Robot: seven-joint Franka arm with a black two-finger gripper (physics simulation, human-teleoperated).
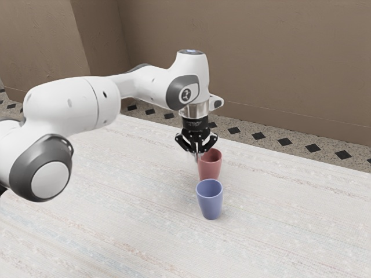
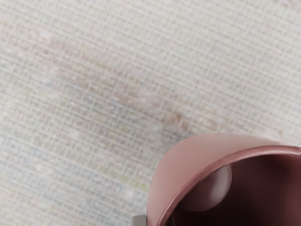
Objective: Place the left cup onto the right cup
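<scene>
A red cup [image 1: 209, 165] stands on the pale table, slightly tilted, just behind a blue cup [image 1: 209, 198] that sits upright nearer the front. My gripper [image 1: 199, 153] points straight down at the red cup's rim on the exterior view's left side. Its fingers are close together astride the cup's wall, shut on it. In the wrist view the red cup [image 2: 197, 165] is large and close under my hand, with its rim and hollow inside showing. I cannot tell whether the cup's base touches the table.
The woven table top [image 1: 116, 220] stretches wide around both cups. Behind it lie a tiled floor [image 1: 284, 141] and brown walls. My arm's bulky white links [image 1: 64, 116] reach in from the exterior view's left.
</scene>
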